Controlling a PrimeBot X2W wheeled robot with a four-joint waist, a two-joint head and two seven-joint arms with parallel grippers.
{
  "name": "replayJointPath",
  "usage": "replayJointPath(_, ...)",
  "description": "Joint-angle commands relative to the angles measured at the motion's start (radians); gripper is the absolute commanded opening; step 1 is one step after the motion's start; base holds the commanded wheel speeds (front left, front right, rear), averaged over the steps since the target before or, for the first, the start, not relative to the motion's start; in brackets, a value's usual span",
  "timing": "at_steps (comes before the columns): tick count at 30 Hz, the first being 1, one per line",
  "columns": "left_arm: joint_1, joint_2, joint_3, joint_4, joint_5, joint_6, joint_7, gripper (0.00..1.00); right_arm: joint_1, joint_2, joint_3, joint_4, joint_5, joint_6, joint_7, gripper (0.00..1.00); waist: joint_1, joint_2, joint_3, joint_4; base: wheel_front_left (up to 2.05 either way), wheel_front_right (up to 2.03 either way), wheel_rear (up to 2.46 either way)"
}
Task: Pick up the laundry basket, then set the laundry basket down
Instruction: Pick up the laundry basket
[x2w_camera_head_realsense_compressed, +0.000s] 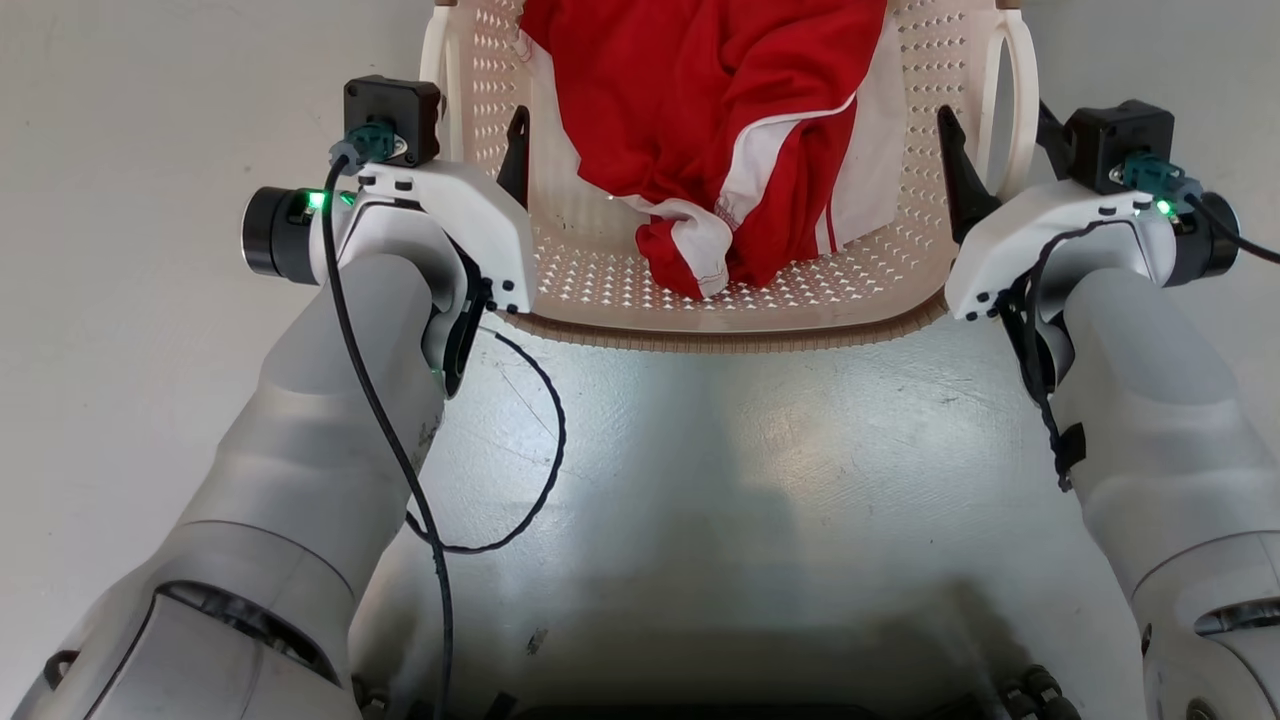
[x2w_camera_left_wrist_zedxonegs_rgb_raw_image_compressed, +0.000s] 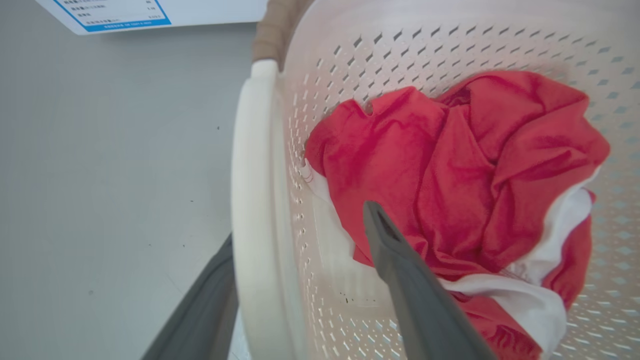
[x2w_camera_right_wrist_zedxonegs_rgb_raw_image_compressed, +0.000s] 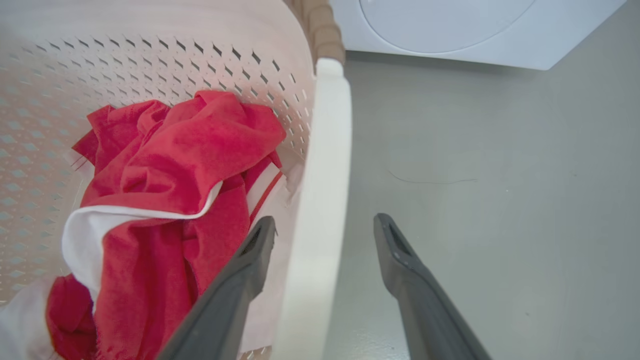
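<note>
The laundry basket (x2w_camera_head_realsense_compressed: 720, 335) is a cream perforated tub with a brown rim, at the top centre of the head view, and a red and white garment (x2w_camera_head_realsense_compressed: 700, 100) lies in it. My left gripper (x2w_camera_head_realsense_compressed: 475, 130) is open and straddles the white left loop handle (x2w_camera_left_wrist_zedxonegs_rgb_raw_image_compressed: 252, 175), one finger inside the basket wall (x2w_camera_left_wrist_zedxonegs_rgb_raw_image_compressed: 400, 45) and one outside. My right gripper (x2w_camera_head_realsense_compressed: 993, 115) is open too, straddling the right handle (x2w_camera_right_wrist_zedxonegs_rgb_raw_image_compressed: 325, 150) the same way. The fingers (x2w_camera_right_wrist_zedxonegs_rgb_raw_image_compressed: 260, 240) stand apart from the handles. The basket rests on the floor.
Just beyond the basket stands a white washing machine (x2w_camera_right_wrist_zedxonegs_rgb_raw_image_compressed: 450, 25), and its labelled front (x2w_camera_left_wrist_zedxonegs_rgb_raw_image_compressed: 125, 12) also appears past the left handle. Bare grey floor (x2w_camera_head_realsense_compressed: 150, 300) lies on both sides of the basket. Loose black cables (x2w_camera_head_realsense_compressed: 540, 430) hang from my forearms.
</note>
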Motion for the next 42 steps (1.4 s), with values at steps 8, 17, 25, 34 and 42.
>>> replayJointPath(8,-0.008,0.022,-0.028,-0.004,-0.043,0.013,-0.005,1.00,0.022,0.027,0.044,0.001,0.023,0.006,-0.011,1.00,0.0000,0.0000,0.001,0.005,0.00,0.00,0.00)
replayJointPath(17,-0.010,0.022,-0.060,-0.004,-0.076,0.022,-0.005,1.00,0.019,0.028,0.058,0.009,0.036,0.006,-0.011,1.00,0.0000,0.0000,0.006,0.008,0.00,0.00,0.00)
replayJointPath(25,-0.015,0.022,-0.078,0.000,-0.093,0.024,-0.005,1.00,0.017,0.028,0.072,0.008,0.048,0.006,-0.011,1.00,0.0000,0.0000,0.009,0.009,0.00,0.00,0.00)
replayJointPath(34,-0.014,0.022,-0.104,0.015,-0.120,0.035,0.002,0.00,0.026,0.028,0.110,0.026,0.077,0.006,-0.011,0.00,0.0000,0.0000,-0.006,0.007,0.00,0.00,0.00)
replayJointPath(42,0.024,0.022,-0.129,0.023,-0.155,0.035,0.011,0.00,0.041,0.028,0.158,0.079,0.121,0.006,-0.011,0.00,0.0000,0.0000,-0.061,0.002,0.00,0.00,0.00)
